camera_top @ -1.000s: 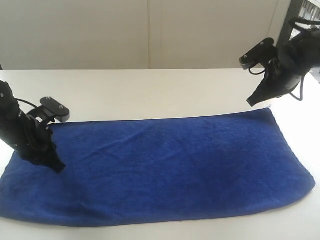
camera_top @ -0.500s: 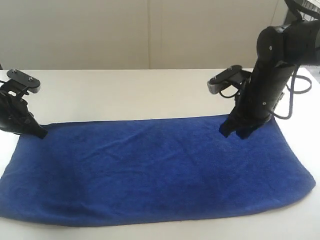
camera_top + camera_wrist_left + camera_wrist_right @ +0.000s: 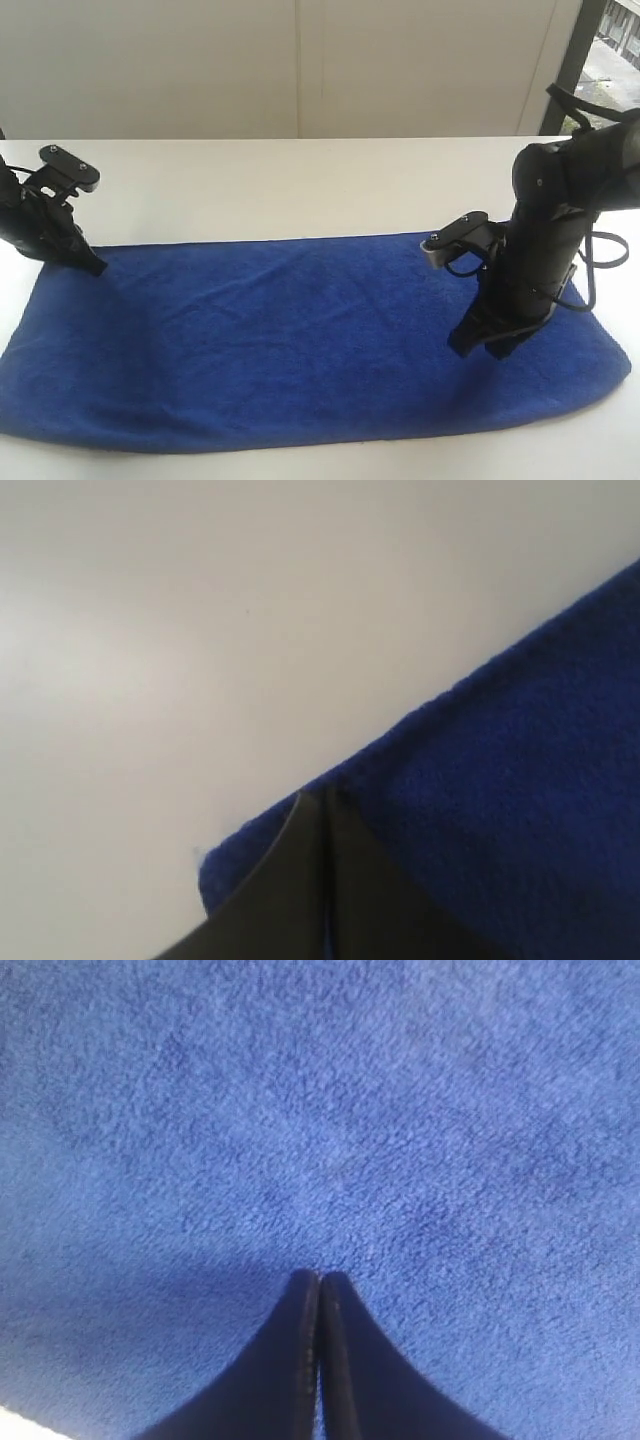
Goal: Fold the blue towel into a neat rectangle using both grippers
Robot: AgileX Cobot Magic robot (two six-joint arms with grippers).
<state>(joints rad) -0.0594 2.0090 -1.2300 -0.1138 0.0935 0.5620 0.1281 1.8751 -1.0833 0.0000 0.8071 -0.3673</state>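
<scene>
Across the white table [image 3: 300, 190] the blue towel [image 3: 300, 340] lies flat, so we should open our clenched, empty left gripper [image 3: 92, 266] and right gripper [image 3: 478, 345], then pinch matching corners evenly.

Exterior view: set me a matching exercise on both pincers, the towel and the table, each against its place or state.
1. left pincer
2. right pincer
3. blue towel
4. table

A. spread out flat, long side across the view
B. shut, tip at the towel's far left corner
C. white, showing beyond the towel's far edge
D. shut, tip over the towel's right part, inside its edges

Pairs: 1-B, 2-D, 3-A, 4-C.
</scene>
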